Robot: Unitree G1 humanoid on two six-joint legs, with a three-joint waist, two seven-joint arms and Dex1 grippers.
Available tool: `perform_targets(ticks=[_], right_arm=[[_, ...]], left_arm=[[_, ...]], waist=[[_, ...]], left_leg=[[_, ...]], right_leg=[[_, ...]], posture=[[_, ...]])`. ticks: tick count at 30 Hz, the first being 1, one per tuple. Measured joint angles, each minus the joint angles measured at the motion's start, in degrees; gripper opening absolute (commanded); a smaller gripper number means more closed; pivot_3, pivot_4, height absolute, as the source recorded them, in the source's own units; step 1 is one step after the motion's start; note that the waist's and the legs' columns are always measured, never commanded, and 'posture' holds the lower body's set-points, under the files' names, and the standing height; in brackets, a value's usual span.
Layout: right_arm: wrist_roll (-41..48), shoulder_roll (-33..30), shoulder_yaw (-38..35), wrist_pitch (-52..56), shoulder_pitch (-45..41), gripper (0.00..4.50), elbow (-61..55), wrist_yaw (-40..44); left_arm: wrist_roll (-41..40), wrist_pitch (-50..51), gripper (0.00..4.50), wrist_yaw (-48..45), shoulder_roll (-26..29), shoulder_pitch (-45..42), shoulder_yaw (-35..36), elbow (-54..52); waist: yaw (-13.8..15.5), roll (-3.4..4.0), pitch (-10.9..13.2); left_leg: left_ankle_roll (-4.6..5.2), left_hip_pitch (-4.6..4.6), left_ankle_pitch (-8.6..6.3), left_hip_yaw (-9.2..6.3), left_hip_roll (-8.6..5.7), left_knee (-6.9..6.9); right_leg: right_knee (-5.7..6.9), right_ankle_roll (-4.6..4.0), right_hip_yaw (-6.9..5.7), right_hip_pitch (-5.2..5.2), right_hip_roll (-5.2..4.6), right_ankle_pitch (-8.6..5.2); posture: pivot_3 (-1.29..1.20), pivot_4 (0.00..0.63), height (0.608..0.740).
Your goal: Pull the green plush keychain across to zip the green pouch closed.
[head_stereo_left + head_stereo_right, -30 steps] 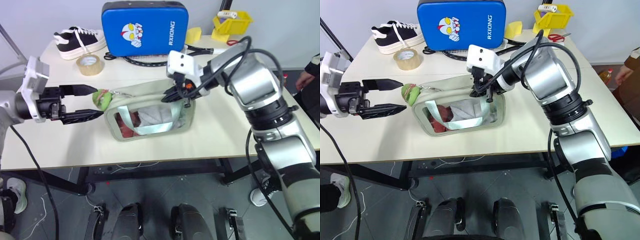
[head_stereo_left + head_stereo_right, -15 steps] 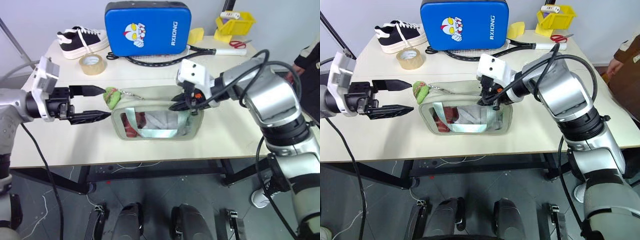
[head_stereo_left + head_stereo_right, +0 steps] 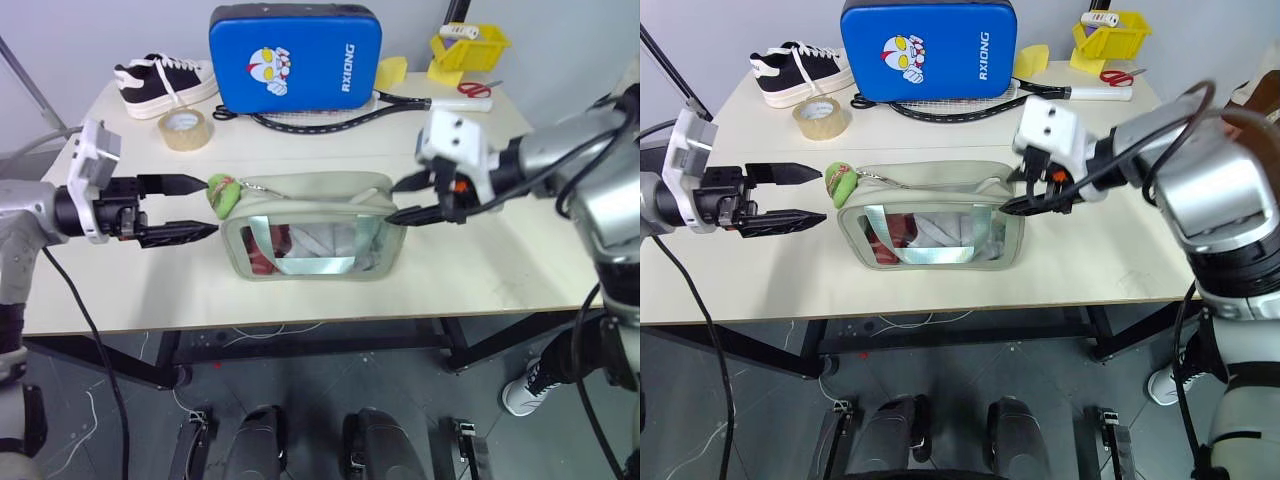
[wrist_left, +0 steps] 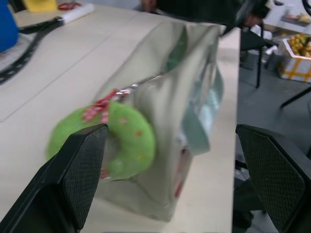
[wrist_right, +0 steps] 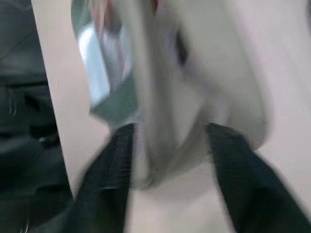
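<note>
The green pouch (image 3: 310, 235) stands on the table (image 3: 470, 270), with its clear window and mint strap facing me. The green plush keychain (image 3: 225, 196) hangs at the pouch's top left corner on its cord. My left gripper (image 3: 208, 207) is open and level, and the keychain (image 4: 121, 141) sits just at its fingertips, untouched. My right gripper (image 3: 398, 200) is at the pouch's right end. Its fingers (image 5: 112, 165) stand apart on either side of the pouch's rounded end; that view is blurred.
Along the table's far side are a blue cartoon case (image 3: 292, 55), a black shoe (image 3: 160, 80), a tape roll (image 3: 186, 128), a racket (image 3: 330, 118), a yellow wedge (image 3: 390, 70), a yellow bin (image 3: 470, 45) and scissors (image 3: 475, 88). A person (image 3: 1260, 95) stands at the far right.
My right gripper let go of the pouch's top edge, opened, and swung right to the pouch's right end. The left gripper stayed open by the keychain.
</note>
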Motion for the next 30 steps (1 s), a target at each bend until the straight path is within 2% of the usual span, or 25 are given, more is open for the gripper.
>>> perform_targets(ticks=[1, 2, 9, 16, 23, 26, 30], right_arm=[[-0.1, 0.1, 0.3, -0.6, 0.1, 0.17, 0.0, -0.1], [-0.1, 0.1, 0.3, -1.2, 0.1, 0.07, 0.0, -0.2], [-0.3, 0.1, 0.3, -2.4, 0.0, 0.07, 0.5, -0.6], [0.0, 0.2, 0.3, -2.4, 0.0, 0.07, 0.6, -0.9], [0.4, 0.1, 0.3, -2.1, 0.1, 0.07, -0.1, -1.0], [0.4, 0.0, 0.1, -2.0, 0.3, 0.00, -0.1, -1.0], [0.5, 0.0, 0.1, -2.0, 0.5, 0.00, -0.2, -1.1]], left_arm=[[0.3, -0.3, 4.50, -0.1, 0.0, -0.2, -0.1, 0.5], [0.8, -0.6, 4.50, -0.3, -0.1, -0.4, -0.2, 1.1], [4.4, -2.8, 4.50, -1.3, -0.4, -0.8, -2.6, 2.9], [9.2, -4.8, 4.50, 2.2, -6.9, -4.9, -7.5, 6.9], [8.9, -3.7, 4.50, 0.1, -3.7, -7.4, -6.1, 10.0], [8.9, -3.6, 3.67, 0.1, -3.6, -7.4, -6.1, 10.8], [9.2, -4.0, 3.67, 0.7, -5.7, -7.4, -6.3, 11.0]], waist=[[0.0, 0.01, 0.0], [0.0, 0.00, 0.0], [0.1, 0.00, 0.0], [0.2, -0.01, 0.0], [0.0, 0.00, 0.0], [0.2, -0.01, 0.0], [0.2, -0.01, 0.0]], left_leg=[[0.00, 0.00, 0.00, 0.04, 0.00, 0.00], [0.00, 0.00, 0.00, 0.04, 0.00, -0.01], [0.00, -0.01, 0.00, 0.05, 0.00, 0.00], [0.04, -0.04, 0.03, 0.04, -0.01, 0.10], [0.04, -0.03, 0.03, 0.06, 0.00, 0.00], [0.04, -0.05, 0.03, 0.07, 0.00, 0.07], [0.08, -0.03, 0.05, 0.06, -0.02, 0.14]], right_leg=[[0.00, 0.00, 0.05, -0.02, -0.01, 0.00], [0.00, 0.00, 0.07, -0.03, 0.00, 0.00], [0.00, 0.01, 0.06, -0.02, -0.01, 0.01], [0.04, 0.06, 0.07, -0.01, 0.00, 0.05], [0.04, 0.06, 0.10, -0.09, 0.01, 0.05], [0.04, 0.07, 0.10, -0.06, -0.01, 0.05], [0.04, 0.10, 0.10, 0.00, -0.04, 0.07]], posture=[[0.00, 0.150, 0.740], [0.00, 0.150, 0.740], [0.00, 0.150, 0.740], [0.00, 0.150, 0.740], [0.00, 0.150, 0.740], [0.00, 0.150, 0.740], [0.00, 0.150, 0.740]])
